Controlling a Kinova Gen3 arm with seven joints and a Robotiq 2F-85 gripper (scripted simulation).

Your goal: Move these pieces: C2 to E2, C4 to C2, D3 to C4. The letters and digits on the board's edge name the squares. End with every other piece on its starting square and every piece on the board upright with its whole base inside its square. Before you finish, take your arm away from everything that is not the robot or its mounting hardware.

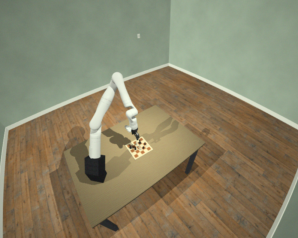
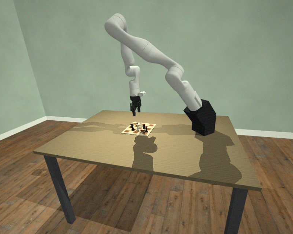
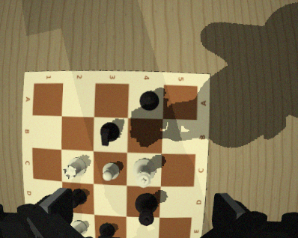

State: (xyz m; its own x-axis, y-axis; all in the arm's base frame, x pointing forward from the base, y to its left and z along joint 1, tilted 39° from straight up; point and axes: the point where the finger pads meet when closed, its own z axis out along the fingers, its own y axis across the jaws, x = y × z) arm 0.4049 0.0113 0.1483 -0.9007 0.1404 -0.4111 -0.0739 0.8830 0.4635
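wood-grain table (image 2: 96, 148) on plank floor (image 1: 220, 128), green walls (image 1: 66, 38) — hand (image 2: 135, 111) spread wide, holding nothing, above the chessboard (image 2: 127, 131).

Board (image 3: 184, 169): cream and reddish-brown checks, cream border with small brown letters and digits. Pieces: black ones, e.g. (image 3: 149, 100) and (image 3: 110, 133); white/pale ones in more than one row, e.g. (image 3: 109, 172) and (image 3: 144, 171). Table (image 2: 166, 161): tan, fine wood-grain stripes, dark grey-brown shadow patches; legs dark slate. Arm (image 2: 151, 52): off-white. Arm base (image 2: 209, 118): black. Gripper (image 2: 135, 110): black. Floor (image 1: 220, 153): brown planks, mottled. Walls (image 1: 66, 38): muted sage green, white skirting.
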